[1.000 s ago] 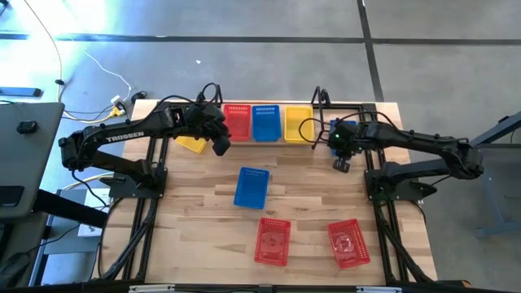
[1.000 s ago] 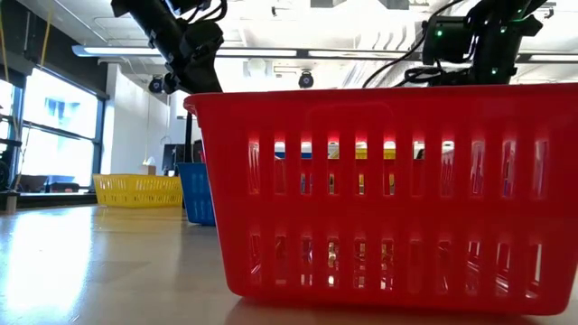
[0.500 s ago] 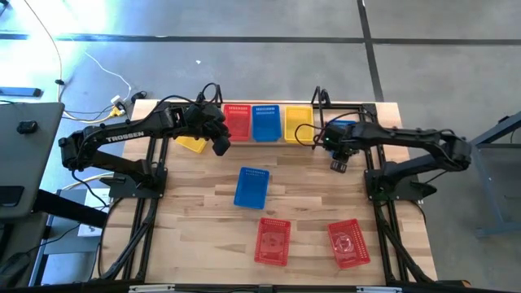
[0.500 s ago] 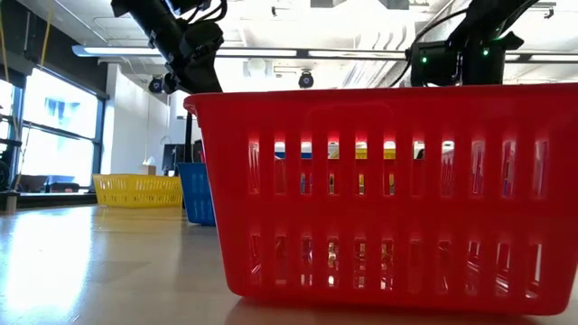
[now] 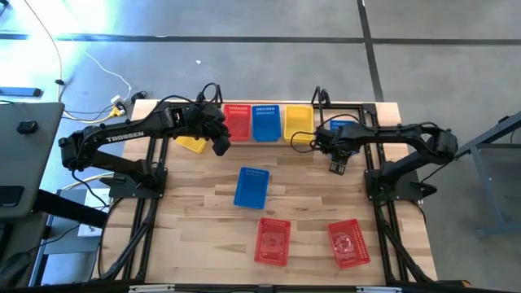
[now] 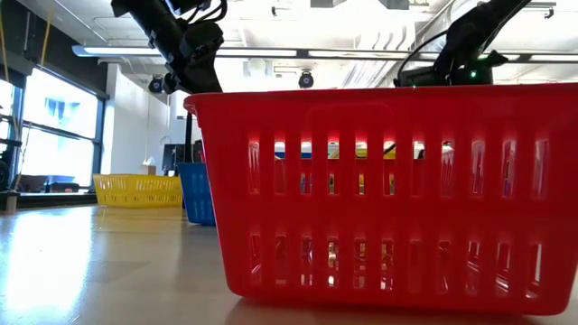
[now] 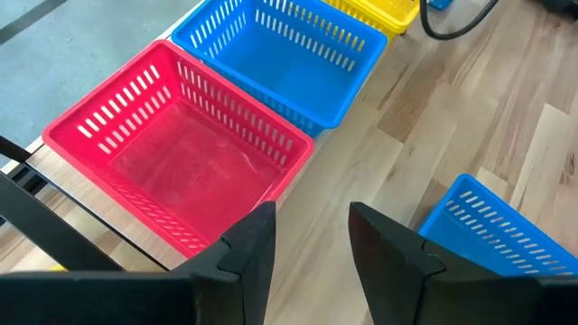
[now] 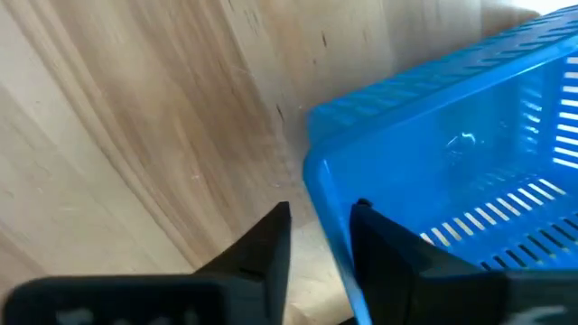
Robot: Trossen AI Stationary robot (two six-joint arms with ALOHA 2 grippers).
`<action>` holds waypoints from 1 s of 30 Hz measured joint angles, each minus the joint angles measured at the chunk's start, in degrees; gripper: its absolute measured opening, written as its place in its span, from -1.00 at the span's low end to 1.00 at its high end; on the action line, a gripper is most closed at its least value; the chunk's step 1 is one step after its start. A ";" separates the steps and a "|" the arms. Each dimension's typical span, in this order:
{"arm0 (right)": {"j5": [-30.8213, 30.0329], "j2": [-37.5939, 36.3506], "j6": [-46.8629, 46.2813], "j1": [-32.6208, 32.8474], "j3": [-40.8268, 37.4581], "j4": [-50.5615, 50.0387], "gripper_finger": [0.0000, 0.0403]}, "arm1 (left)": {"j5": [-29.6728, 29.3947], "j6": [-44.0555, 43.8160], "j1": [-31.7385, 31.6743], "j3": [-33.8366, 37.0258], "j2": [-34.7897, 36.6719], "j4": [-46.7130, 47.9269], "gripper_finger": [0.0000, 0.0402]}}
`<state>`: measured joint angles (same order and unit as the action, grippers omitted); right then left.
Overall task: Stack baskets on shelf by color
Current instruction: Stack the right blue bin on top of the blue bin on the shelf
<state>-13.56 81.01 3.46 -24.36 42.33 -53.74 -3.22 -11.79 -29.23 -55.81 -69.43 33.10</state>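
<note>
The shelf (image 5: 281, 138) runs along the table's far edge and carries a red (image 5: 237, 122), a blue (image 5: 266, 122) and a yellow basket (image 5: 298, 120) side by side. My left gripper (image 7: 312, 235) hangs open above the table, just near of the red basket (image 7: 172, 153), holding nothing. My right gripper (image 8: 318, 236) points steeply down at a blue basket (image 8: 452, 153) right of the shelf (image 5: 342, 125). It is open, one finger outside the basket's wall and one over its inside, near a corner. I cannot tell whether they touch it.
A yellow basket (image 5: 192, 145) lies left of the shelf. Another blue basket (image 5: 251, 186) lies mid-table, and two red baskets (image 5: 273, 241) (image 5: 348, 243) lie near the front edge. One red basket (image 6: 379, 190) fills the low view. Bare wood lies between them.
My right gripper has sunk toward the table and shifted slightly toward the table's left edge, tipping steeper, down onto the blue basket right of the shelf. The baskets lie where they were.
</note>
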 joint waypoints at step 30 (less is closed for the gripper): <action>3.03 -2.45 -15.87 13.27 9.51 -13.06 -1.00 | 0.00 0.02 0.00 0.00 0.00 0.00 -0.35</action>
<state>-10.53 78.56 -12.41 -11.09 51.83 -66.80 -3.22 -11.77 -29.23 -55.81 -69.43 33.10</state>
